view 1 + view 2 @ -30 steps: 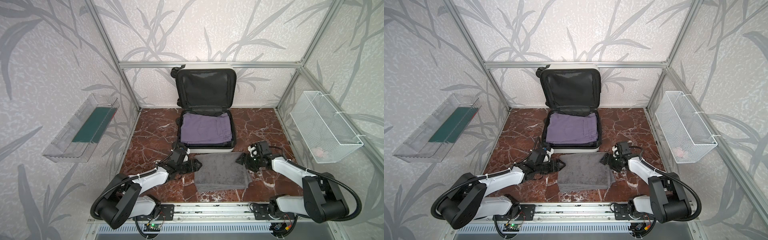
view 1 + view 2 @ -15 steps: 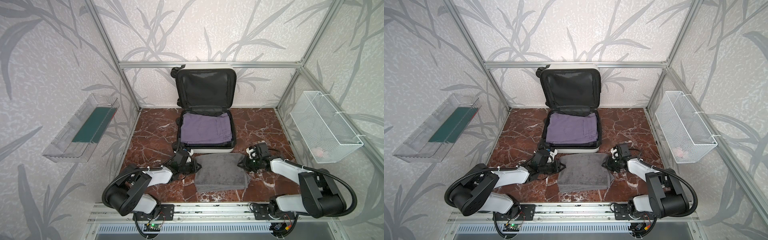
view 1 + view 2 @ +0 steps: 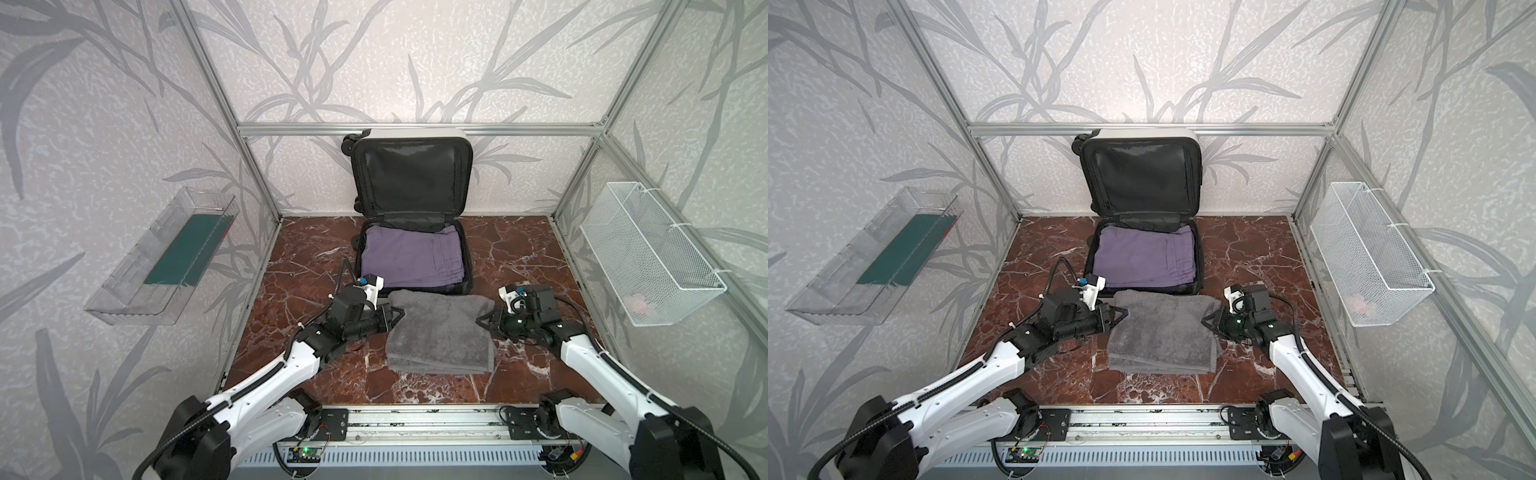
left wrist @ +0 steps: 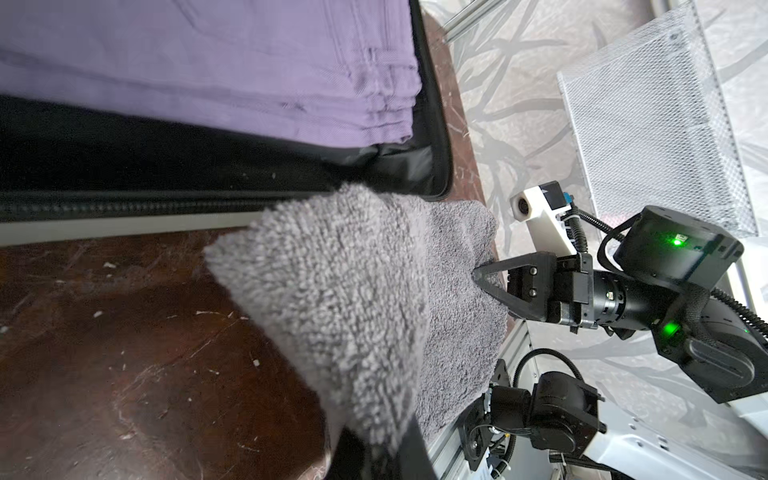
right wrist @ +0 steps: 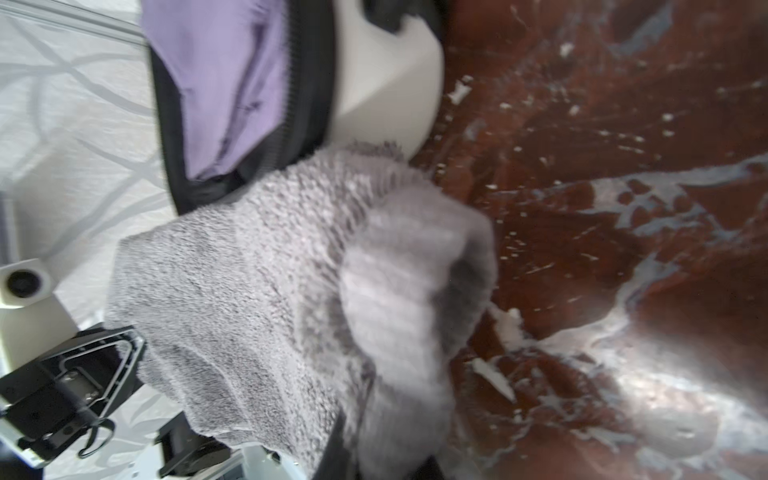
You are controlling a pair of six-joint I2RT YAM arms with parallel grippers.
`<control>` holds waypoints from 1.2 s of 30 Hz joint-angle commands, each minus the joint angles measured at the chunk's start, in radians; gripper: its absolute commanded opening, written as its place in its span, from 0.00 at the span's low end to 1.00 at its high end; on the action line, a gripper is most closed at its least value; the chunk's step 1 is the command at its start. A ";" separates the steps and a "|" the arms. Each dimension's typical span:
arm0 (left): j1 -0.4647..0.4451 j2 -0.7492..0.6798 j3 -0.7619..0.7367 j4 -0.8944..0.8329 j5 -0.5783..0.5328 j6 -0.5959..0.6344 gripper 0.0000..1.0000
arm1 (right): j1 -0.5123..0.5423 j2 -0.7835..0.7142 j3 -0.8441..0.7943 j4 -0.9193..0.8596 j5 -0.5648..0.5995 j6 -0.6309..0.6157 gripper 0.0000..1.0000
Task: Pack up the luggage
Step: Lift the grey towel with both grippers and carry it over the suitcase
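Observation:
The luggage (image 3: 411,183) (image 3: 1142,178) lies open at the back, its lid leaning on the wall and a folded purple garment (image 3: 409,259) (image 3: 1142,259) in its lower half. A grey towel (image 3: 436,332) (image 3: 1163,332) lies folded on the marble floor just in front of it. My left gripper (image 3: 401,311) (image 3: 1125,311) (image 4: 374,453) is shut on the towel's far left corner. At the far right corner my right gripper (image 3: 480,320) (image 3: 1204,321) (image 5: 361,457) is shut on the cloth too. Both corners are raised off the floor beside the luggage's front rim (image 4: 124,226) (image 5: 386,83).
A clear tray (image 3: 124,299) holding a green item hangs on the left wall. A white wire mesh basket (image 3: 648,257) with something pink inside hangs on the right wall. An aluminium rail (image 3: 415,419) runs along the front edge.
Both grippers were open beside the towel's far corners and have shut on them. The towel's far edge has lifted and now reaches the luggage's front rim.

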 commanded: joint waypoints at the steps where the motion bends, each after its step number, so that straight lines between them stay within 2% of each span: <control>1: 0.003 -0.025 0.097 -0.116 -0.045 0.066 0.00 | 0.002 -0.055 0.070 -0.040 -0.024 0.056 0.00; 6: 0.036 0.029 0.255 -0.218 -0.083 0.171 0.00 | 0.002 -0.027 0.172 -0.007 -0.004 0.102 0.00; 14: 0.258 0.264 0.478 -0.198 0.039 0.237 0.00 | 0.002 0.254 0.441 0.100 0.036 0.143 0.00; 19: 0.292 0.452 0.680 -0.283 0.007 0.358 0.00 | 0.003 0.501 0.677 0.093 0.024 0.127 0.00; 25: 0.349 0.654 0.839 -0.330 -0.005 0.411 0.00 | 0.007 0.734 0.890 0.061 0.029 0.104 0.00; 36: 0.432 0.918 0.979 -0.358 0.008 0.433 0.00 | 0.025 1.003 1.035 0.073 0.029 0.105 0.00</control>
